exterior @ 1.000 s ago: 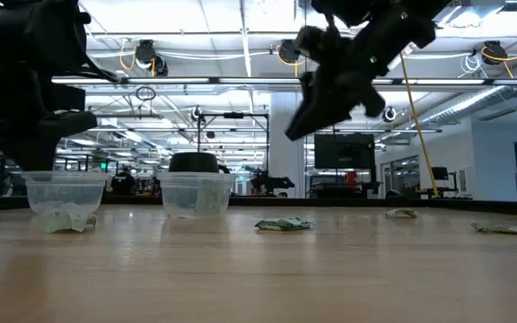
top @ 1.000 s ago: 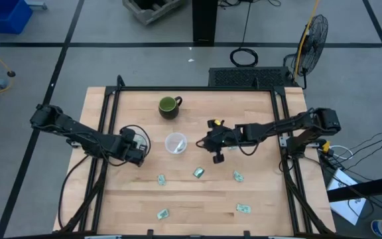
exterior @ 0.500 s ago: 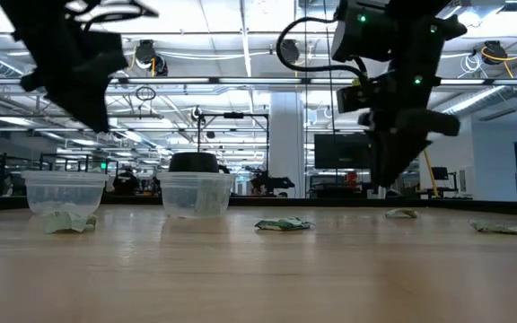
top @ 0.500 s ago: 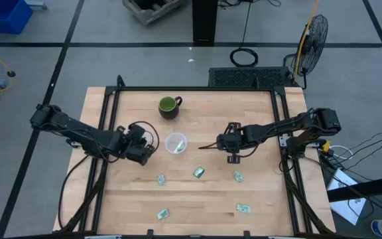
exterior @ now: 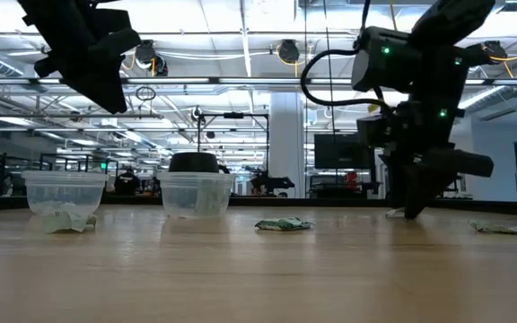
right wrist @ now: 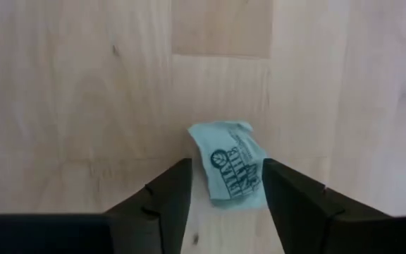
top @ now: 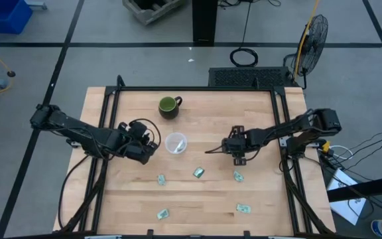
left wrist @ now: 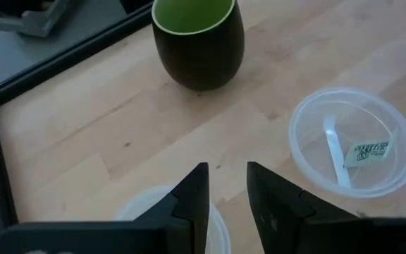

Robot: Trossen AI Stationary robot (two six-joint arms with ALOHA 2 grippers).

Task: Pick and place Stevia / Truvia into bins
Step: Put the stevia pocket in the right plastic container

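Two clear cups stand mid-table. One cup holds a sachet. The other cup lies under my left gripper, which is open and empty, raised above it. My right gripper is open and points down, its fingertips low near the table. Its fingers stand on either side of a pale green sachet lying flat on the wood. More sachets lie flat near the front: one, another, a third.
A dark green mug stands toward the far edge, behind the cups. Another sachet lies near the front right. A black frame runs along the table's sides. Bare wood lies between the cups and the front sachets.
My right gripper has gone from beside the cup toward the table's right and near edges, turned to point down, and come down around a sachet. My left gripper has risen from over the left cup and shifted a little toward the right.
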